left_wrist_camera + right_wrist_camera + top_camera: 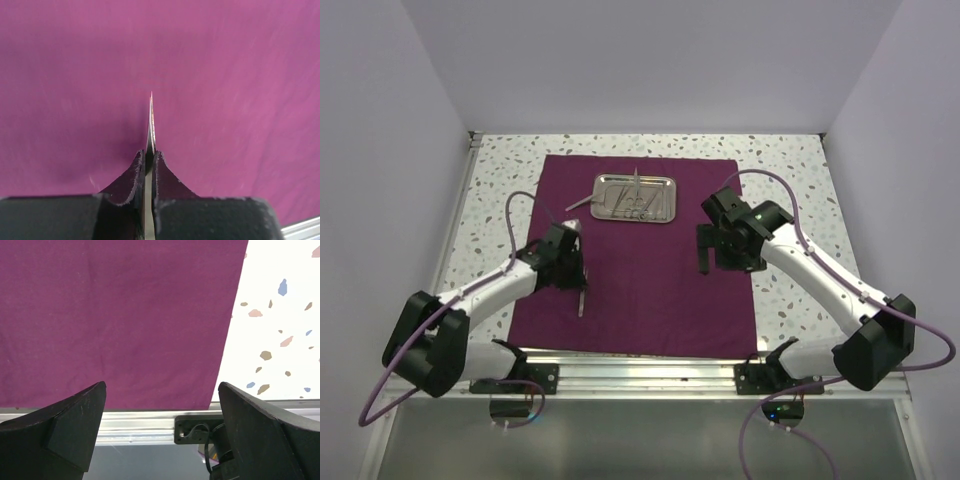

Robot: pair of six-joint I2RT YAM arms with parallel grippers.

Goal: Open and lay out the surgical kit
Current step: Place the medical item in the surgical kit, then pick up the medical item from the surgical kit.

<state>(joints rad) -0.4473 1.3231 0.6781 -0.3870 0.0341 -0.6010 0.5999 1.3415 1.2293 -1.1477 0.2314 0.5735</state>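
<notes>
The surgical kit's maroon cloth (650, 290) lies spread flat on the table. Its shiny steel tray (660, 184) sits at the cloth's far middle with silver instruments (636, 203) in it. One silver instrument (578, 205) lies just off the tray's left edge. My left gripper (579, 281) hangs over the cloth's left part, shut on slim pointed silver tweezers (151, 122) that stick out past the left gripper (149, 153) just above the cloth (240, 75). My right gripper (720, 258) hovers over the cloth's right side, and in its wrist view the right gripper (162, 386) stands wide open and empty above the cloth (115, 315).
White speckled tabletop (790, 200) surrounds the cloth, with walls on three sides. An aluminium rail (650, 372) with both arm bases runs along the near edge, and the rail (140, 425) also shows in the right wrist view.
</notes>
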